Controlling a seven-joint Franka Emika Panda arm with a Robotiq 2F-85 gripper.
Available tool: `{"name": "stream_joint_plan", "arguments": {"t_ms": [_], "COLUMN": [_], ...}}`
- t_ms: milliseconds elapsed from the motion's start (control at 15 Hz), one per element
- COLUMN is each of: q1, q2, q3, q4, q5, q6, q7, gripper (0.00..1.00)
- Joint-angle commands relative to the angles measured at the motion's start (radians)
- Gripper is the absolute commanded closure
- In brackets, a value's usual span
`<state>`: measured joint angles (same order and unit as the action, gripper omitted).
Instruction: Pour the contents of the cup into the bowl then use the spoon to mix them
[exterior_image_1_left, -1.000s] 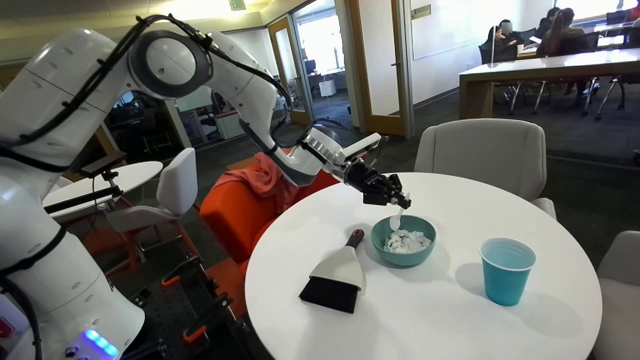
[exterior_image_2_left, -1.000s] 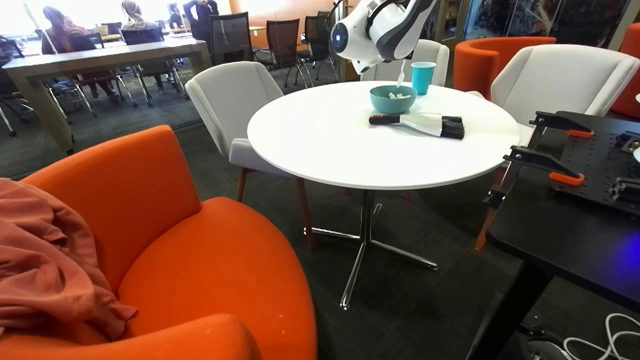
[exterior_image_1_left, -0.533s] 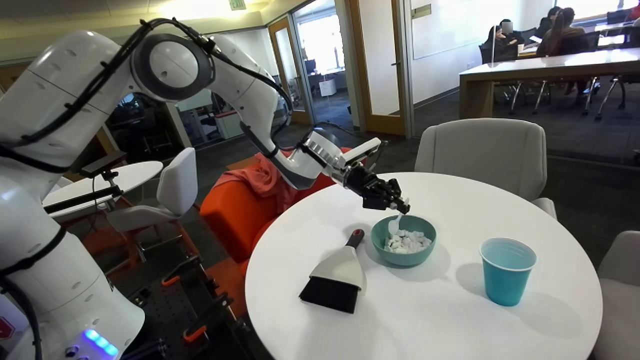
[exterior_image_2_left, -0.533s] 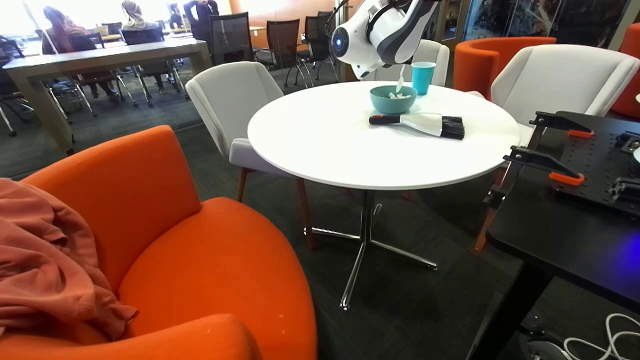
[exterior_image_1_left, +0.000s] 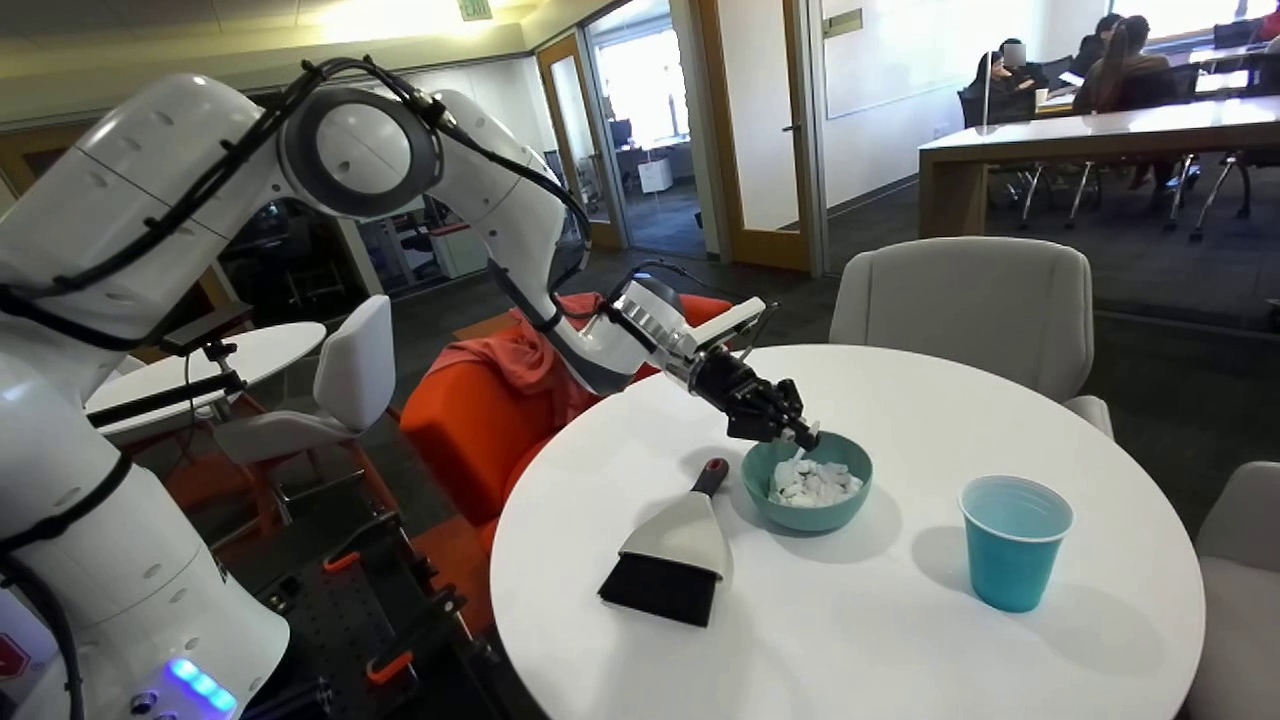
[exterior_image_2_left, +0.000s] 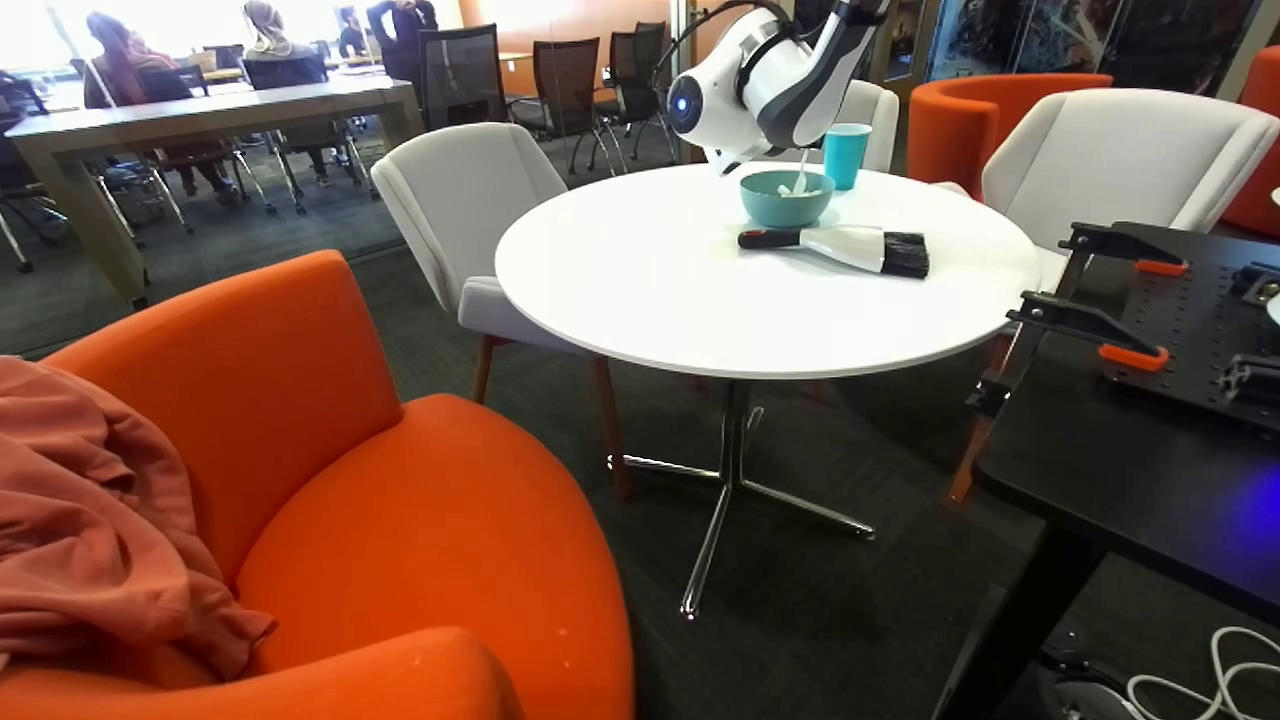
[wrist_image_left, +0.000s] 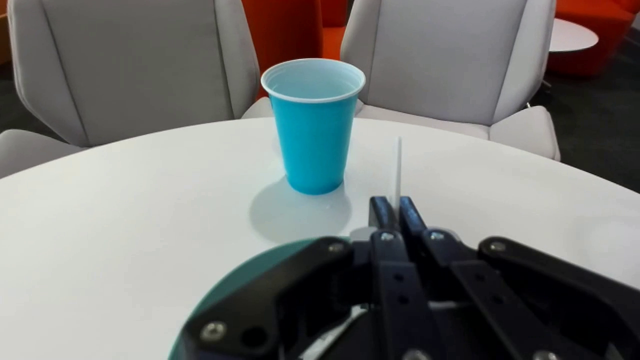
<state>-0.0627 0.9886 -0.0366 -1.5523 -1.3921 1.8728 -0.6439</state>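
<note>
Presumably for mixing, the gripper (wrist_image_left: 395, 209) pinches the spoon (wrist_image_left: 397, 167) by its handle, its lower end down inside the bowl (exterior_image_1_left: 808, 518).

Window (exterior_image_1_left: 645, 90) glare, soft shadows on the table (exterior_image_1_left: 890, 640), blurry wrist-view gripper (wrist_image_left: 395, 202).

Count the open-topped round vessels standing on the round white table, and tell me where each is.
2. The shallow round pale teal bowl is under the black pincer; the tapered bright blue plastic cup stands apart, beyond the bowl in the wrist view.
</note>
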Motion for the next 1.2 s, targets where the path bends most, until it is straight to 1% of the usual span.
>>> {"name": "stream_joint_plan", "arguments": {"t_ms": [0, 400, 867, 1133], "q1": [-0.009, -0.011, -0.003, -0.001], "q2": [0.031, 0.073, 0.151, 0.189], "q3": [-0.006, -0.025, -0.048, -0.049], "q4": [0.044, 0.097, 0.199, 0.256], "q5": [0.009, 0.020, 0.029, 0.026], "q6": [0.000, -0.032, -0.086, -0.091], "q7": [-0.029, -0.029, -0.004, 0.019], "gripper": [0.96, 0.96, 0.96, 0.96]}}
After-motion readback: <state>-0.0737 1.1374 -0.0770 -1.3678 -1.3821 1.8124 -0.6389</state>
